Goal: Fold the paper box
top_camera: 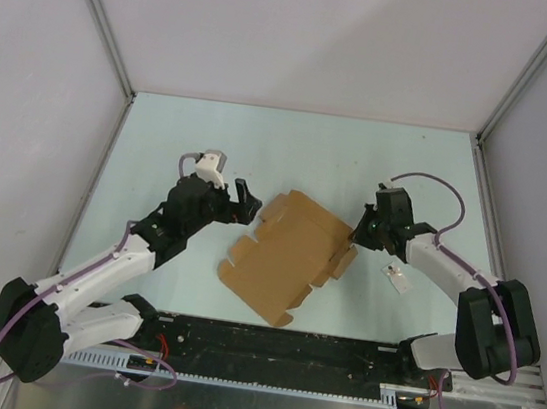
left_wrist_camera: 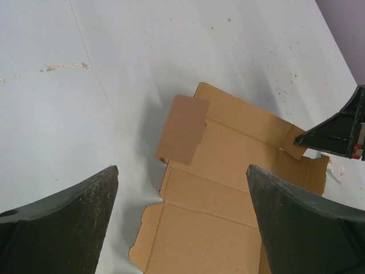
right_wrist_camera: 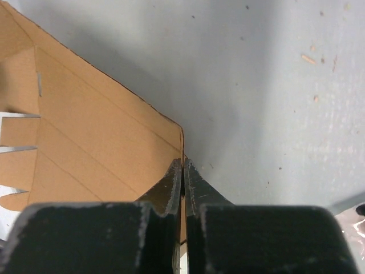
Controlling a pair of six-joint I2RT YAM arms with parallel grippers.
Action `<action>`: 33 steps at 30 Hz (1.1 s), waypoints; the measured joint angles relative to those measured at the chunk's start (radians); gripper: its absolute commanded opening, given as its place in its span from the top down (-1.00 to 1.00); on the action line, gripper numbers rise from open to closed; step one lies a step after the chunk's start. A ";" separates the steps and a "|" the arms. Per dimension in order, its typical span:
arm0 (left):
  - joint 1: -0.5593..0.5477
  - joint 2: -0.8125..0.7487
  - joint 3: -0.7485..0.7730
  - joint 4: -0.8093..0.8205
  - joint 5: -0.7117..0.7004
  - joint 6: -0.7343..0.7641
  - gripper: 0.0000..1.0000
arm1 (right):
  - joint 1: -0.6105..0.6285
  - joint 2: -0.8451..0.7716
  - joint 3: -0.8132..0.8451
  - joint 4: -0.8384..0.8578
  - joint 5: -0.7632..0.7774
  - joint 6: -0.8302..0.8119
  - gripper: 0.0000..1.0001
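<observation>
The paper box (top_camera: 287, 252) lies unfolded, a flat die-cut brown cardboard sheet, in the middle of the worktop (top_camera: 191, 143) between the two arms. The right tool (top_camera: 358, 234) is clenched on the sheet's right edge. In the right wrist view its fingers (right_wrist_camera: 171, 182) press together with the thin cardboard edge caught between them. The left tool (top_camera: 243, 204) is released, jaws spread wide with nothing in them. It sits just beside the sheet's left corner, and its wrist view looks along the cardboard. In that view one small flap (left_wrist_camera: 182, 128) at the sheet's far left stands tilted up and casts a shadow. A small silvery packet (top_camera: 400, 279) lies on the worktop just beside the right arm, apart from the cardboard. The worktop is pale blue-green with a few specks, enclosed by plain white walls with metal corner posts.
</observation>
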 measured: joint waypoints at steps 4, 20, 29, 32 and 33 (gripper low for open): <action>0.016 -0.011 0.004 -0.019 -0.011 -0.019 -0.99 | 0.000 -0.022 0.001 0.021 -0.016 -0.116 1.00; 0.116 -0.103 -0.055 -0.049 0.056 -0.083 -0.98 | 0.199 -0.077 0.003 0.106 0.123 -0.397 1.00; 0.116 -0.274 -0.226 0.046 0.042 -0.097 -0.96 | 0.278 -0.129 0.000 0.167 0.259 -0.463 1.00; 0.116 -0.287 -0.270 0.096 0.035 -0.099 -0.92 | 0.278 -0.144 0.000 0.197 0.286 -0.484 1.00; 0.116 -0.279 -0.278 0.110 0.035 -0.098 -0.92 | 0.278 -0.145 0.000 0.205 0.294 -0.493 1.00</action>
